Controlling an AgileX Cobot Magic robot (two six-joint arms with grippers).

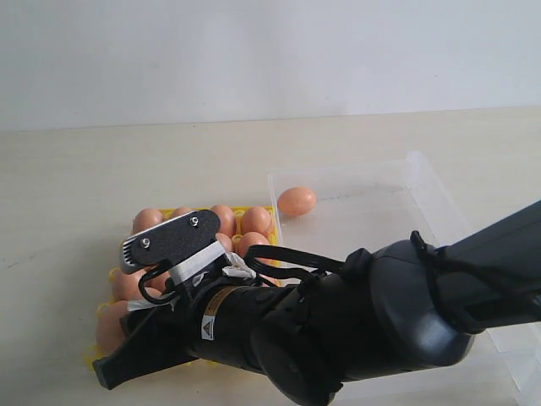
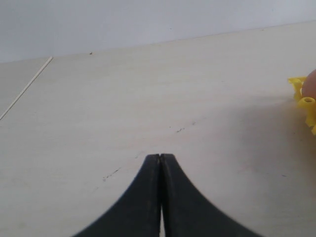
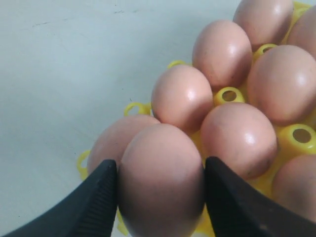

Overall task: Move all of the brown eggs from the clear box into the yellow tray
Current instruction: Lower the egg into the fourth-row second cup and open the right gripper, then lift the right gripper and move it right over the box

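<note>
– Right tool (image 3: 160,162): clamped on a brown egg (image 3: 160,190), one black finger on each side, at an outer corner of the yellow tray (image 3: 301,136). Can't tell if the egg sits in its cup or hangs just above it.
– Anything crowding it?
– Yes. Neighbour eggs (image 3: 181,96) are packed tight round it. One sits right behind the held egg, close against a finger. Another is just beside it on the other side. Yellow pegs poke up btw. them.
– And the ext. view?
– Right arm (image 1: 380,313) fills the lower half of the frame, reaching from lower right to the tray at centre left. It hides most of the tray & the near part of the clear box (image 1: 380,222). Box lies right of the tray, just beside it.
– Eggs in the box?
– One lone egg (image 1: 297,200) shows, in the box's upper-left corner, near the tray.
– Left tool?
– Left tool (image 2: 160,157) has its fingers pressed together, over the pale desk (image 2: 148,98). A tray corner & a sliver of egg show at the edge of its view, well apart from the tips.
</note>
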